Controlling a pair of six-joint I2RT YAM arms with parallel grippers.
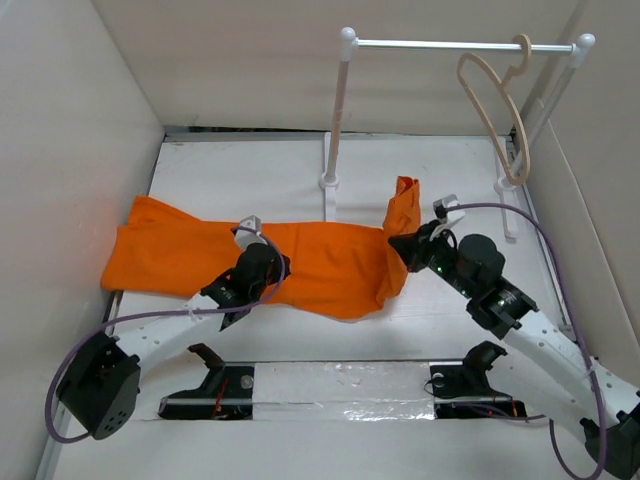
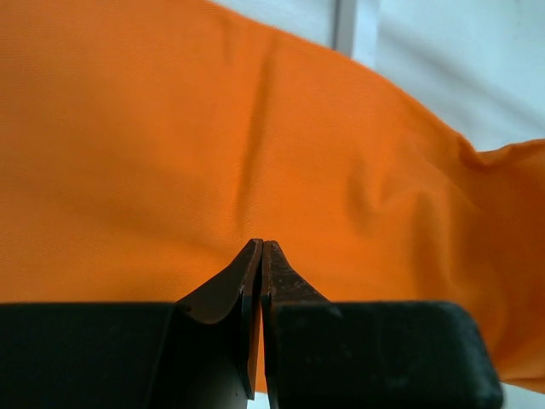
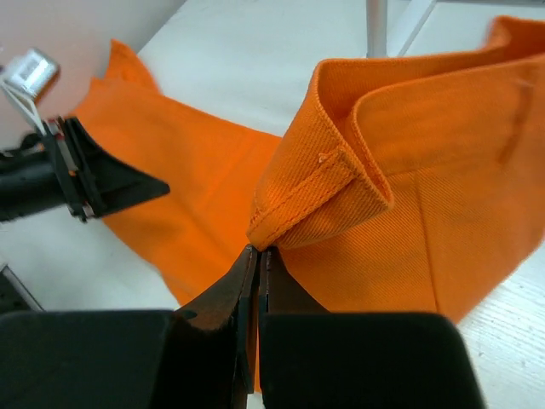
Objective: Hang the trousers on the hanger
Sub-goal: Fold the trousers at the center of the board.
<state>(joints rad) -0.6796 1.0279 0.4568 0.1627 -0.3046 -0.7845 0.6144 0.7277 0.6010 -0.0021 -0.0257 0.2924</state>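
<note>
The bright orange trousers (image 1: pixel 320 260) lie across the table from the far left to the centre right. Their waist end stands lifted and folded near the right. My left gripper (image 1: pixel 282 268) sits at their near edge, jaws shut with nothing between them. My right gripper (image 1: pixel 398 243) is shut on the lower corner of the raised waistband (image 3: pixel 341 170), jaws together (image 3: pixel 258 251). The beige hanger (image 1: pixel 516 178) hangs by its hook from the rod at the back right, apart from both grippers.
A white rack with a metal rod (image 1: pixel 460 44) stands at the back, one post (image 1: pixel 340 110) just behind the trousers. Cardboard walls close in the left, back and right. The left gripper (image 3: pixel 157 186) shows at the left of the right wrist view.
</note>
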